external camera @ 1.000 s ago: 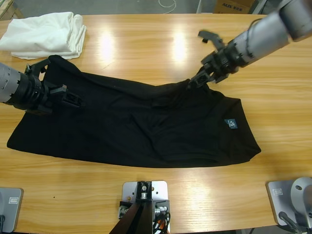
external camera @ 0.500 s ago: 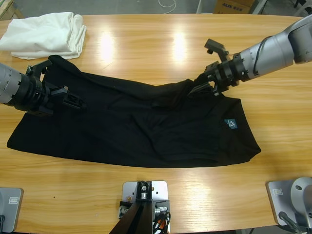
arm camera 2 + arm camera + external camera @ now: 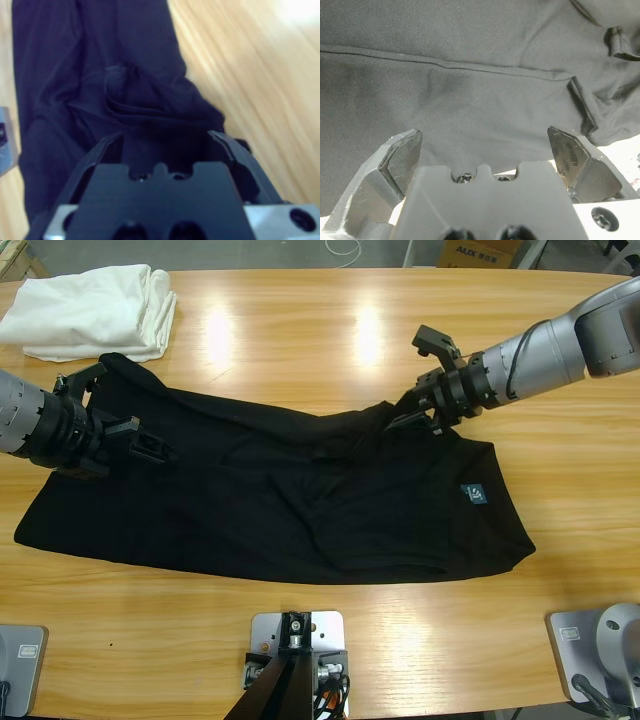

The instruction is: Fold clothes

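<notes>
The clothes are one black shirt [image 3: 280, 500] lying lengthwise across the table, rumpled along its far edge, with a small blue-grey label [image 3: 473, 494] near its right end. My left gripper [image 3: 125, 415] comes in from the left and stands open over the shirt's left end. In the left wrist view its jaws [image 3: 485, 145] straddle flat black fabric [image 3: 470, 75] with a seam. My right gripper [image 3: 410, 385] reaches in from the upper right, open, at the bunched far edge. The right wrist view shows its jaws [image 3: 165, 142] around crumpled fabric [image 3: 125, 100].
A folded white cloth [image 3: 95, 312] lies at the table's far left corner, just behind the left arm. Bare wooden table [image 3: 300, 330] runs behind the shirt, and a strip of it in front. A cardboard box [image 3: 480, 252] stands beyond the far edge.
The right arm has swung lower and flatter, and its jaws have drawn closer together at the shirt's far edge. The left arm and the shirt have not moved.
</notes>
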Robot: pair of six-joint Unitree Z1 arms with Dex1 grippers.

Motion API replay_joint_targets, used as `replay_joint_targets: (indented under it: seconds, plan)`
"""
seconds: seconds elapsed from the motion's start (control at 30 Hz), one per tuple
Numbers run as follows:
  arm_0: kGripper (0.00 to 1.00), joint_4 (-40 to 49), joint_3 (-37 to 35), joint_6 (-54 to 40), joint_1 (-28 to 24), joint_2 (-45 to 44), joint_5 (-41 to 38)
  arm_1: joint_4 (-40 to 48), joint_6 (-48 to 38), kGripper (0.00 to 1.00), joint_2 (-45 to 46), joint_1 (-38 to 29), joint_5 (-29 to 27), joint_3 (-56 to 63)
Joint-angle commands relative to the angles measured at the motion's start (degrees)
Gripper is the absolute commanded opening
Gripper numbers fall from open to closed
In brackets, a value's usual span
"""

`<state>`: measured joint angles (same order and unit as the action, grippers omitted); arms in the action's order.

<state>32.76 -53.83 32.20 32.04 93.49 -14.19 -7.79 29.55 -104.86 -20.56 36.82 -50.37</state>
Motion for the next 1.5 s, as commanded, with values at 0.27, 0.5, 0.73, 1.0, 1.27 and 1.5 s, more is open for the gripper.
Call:
replay_joint_targets:
  seconds: [0.27,0.5,0.73,1.0,1.27,1.5]
  plan:
    - [0.982,-0.5,1.2,0.7,0.4,2.8,-0.7,1.6,1.3,0.422,-1.5,-1.4,-0.7,2.2]
    - [0.982,-0.5,1.3,0.8,0.5,2.8,-0.7,1.6,1.2,0.399,-2.4,-2.7,-0.5,2.6]
    - [0.982,-0.5,1.4,0.7,0.6,2.8,-0.7,0.4,0.8,0.000,-0.4,-2.5,-0.3,2.2]
    - [0.982,-0.5,1.5,0.8,0.6,2.8,-0.7,-1.5,0.7,0.000,-0.5,-2.0,-0.7,1.5]
    - [0.982,-0.5,1.4,0.8,0.7,2.8,-0.7,-6.1,-2.4,0.000,1.3,1.6,-0.6,-9.8]
    - [0.982,-0.4,2.0,0.8,0.9,2.0,-0.7,-7.1,-5.4,0.000,-9.4,6.7,-1.1,-24.2]
